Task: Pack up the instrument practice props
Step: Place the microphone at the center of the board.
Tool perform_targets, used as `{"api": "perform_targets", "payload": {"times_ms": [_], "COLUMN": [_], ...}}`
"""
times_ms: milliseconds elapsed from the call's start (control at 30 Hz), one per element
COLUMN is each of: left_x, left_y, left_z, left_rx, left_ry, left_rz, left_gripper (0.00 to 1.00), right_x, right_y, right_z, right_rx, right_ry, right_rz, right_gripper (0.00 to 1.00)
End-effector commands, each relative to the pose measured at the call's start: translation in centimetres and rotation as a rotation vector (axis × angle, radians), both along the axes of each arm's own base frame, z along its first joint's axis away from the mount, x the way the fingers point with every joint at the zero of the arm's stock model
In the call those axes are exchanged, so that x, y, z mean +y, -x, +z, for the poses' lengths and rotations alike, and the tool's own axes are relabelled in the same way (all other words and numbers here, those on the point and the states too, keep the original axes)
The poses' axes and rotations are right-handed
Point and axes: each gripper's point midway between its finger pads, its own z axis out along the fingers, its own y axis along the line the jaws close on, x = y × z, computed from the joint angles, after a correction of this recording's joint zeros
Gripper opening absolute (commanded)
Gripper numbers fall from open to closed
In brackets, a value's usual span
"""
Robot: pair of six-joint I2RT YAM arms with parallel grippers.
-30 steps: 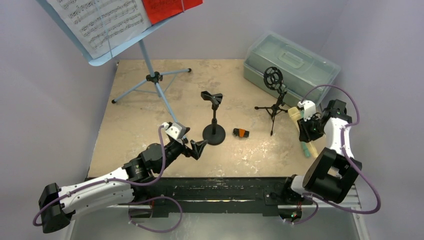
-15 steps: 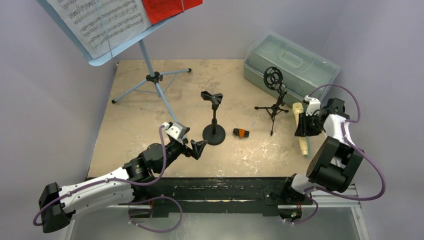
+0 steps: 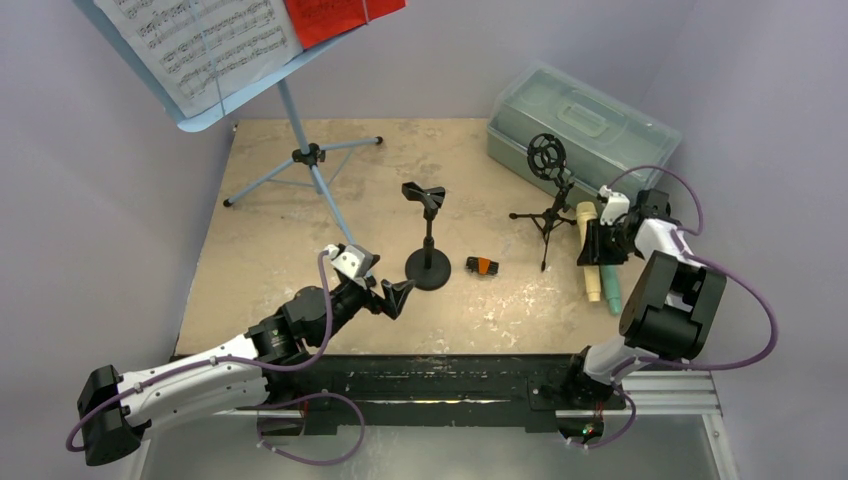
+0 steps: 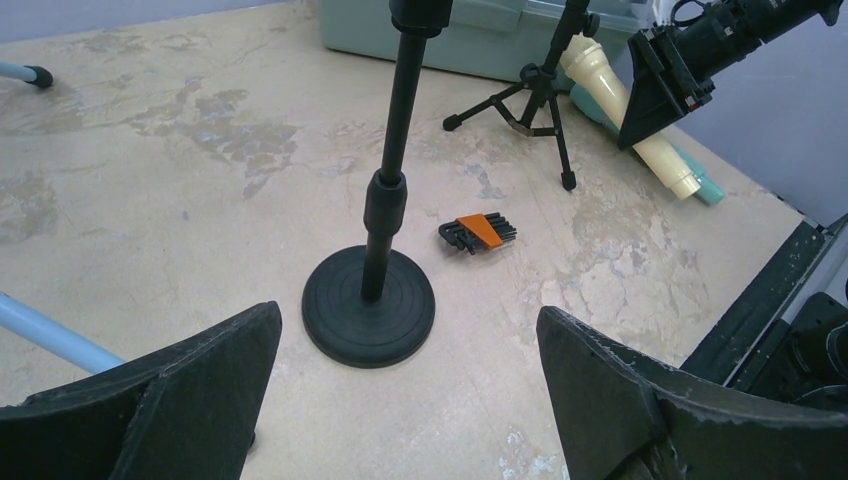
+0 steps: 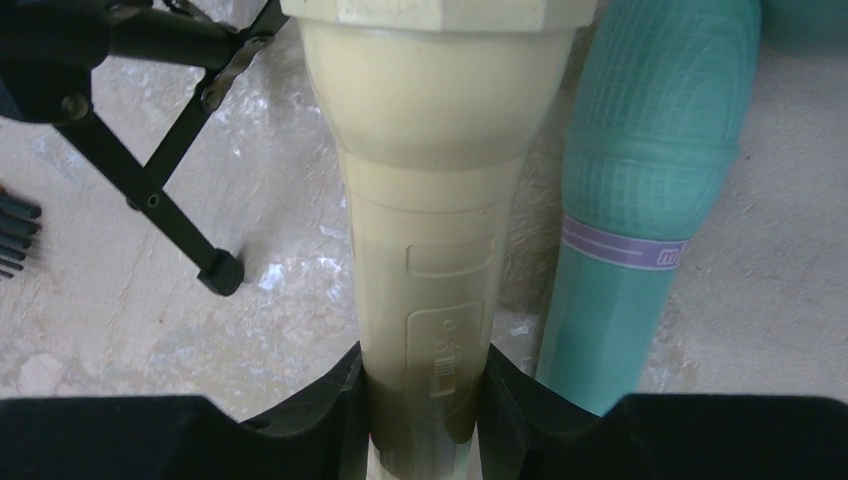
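Observation:
My right gripper [image 3: 597, 247] is shut on the cream toy microphone [image 3: 589, 250], gripping its handle [image 5: 425, 300] between both fingers. The teal microphone [image 3: 609, 287] lies on the table just to its right [image 5: 640, 200]. A black tripod mic holder [image 3: 546, 190] stands just left of them. A black round-base mic holder [image 3: 428, 240] stands mid-table. My left gripper [image 3: 397, 296] is open and empty, just short of that base [image 4: 368, 305]. The pale-blue music rack [image 3: 215, 105] with white [image 3: 200, 40] and red pages [image 3: 335, 15] stands at the back left on tripod legs [image 3: 308, 158].
A translucent grey-green case [image 3: 580, 125] with a handle sits closed at the back right. A small black and orange hex-key set [image 3: 483, 265] lies between the two mic holders. One rack leg [image 4: 45, 335] runs close by my left finger.
My right gripper has carried the cream microphone to the left and away from the near edge, uncovering the teal microphone beside it. The left arm has not moved.

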Motion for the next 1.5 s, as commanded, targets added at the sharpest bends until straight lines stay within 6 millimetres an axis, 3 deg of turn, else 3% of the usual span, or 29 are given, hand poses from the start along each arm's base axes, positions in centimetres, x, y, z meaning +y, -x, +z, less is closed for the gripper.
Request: {"api": "perform_targets", "payload": {"times_ms": [0, 300, 567, 833, 1267, 1467], "left_x": [0.0, 0.0, 0.1, 0.3, -0.8, -1.8], "left_y": [-0.2, -0.2, -0.1, 0.1, -0.7, -1.8], "left_z": [2.7, 2.8, 2.9, 2.9, 1.8, 1.6], "left_rx": [-0.036, -0.035, -0.033, -0.032, -0.107, -0.156], "left_ry": [0.048, 0.048, 0.055, 0.076, 0.064, 0.081], "left_rz": [0.009, 0.009, 0.007, 0.007, -0.007, 0.003], "left_gripper": [1.00, 1.00, 1.00, 1.00, 0.99, 0.99], "right_x": [-1.2, -1.5, -1.7, -0.8, 1.9, 6.0], "right_y": [-2.8, -3.0, -2.8, -2.1, 1.2, 2.3], "right_z": [1.3, 1.1, 1.5, 5.5, 10.6, 13.3], "right_rx": [-0.069, -0.067, -0.084, -0.209, -0.361, -0.475], "right_ry": [0.053, 0.092, 0.113, 0.143, 0.192, 0.054], "right_rz": [-0.051, -0.054, -0.052, 0.019, 0.226, 0.377], "right_gripper": [0.37, 0.47, 0.48, 0.53, 0.55, 0.60]}}
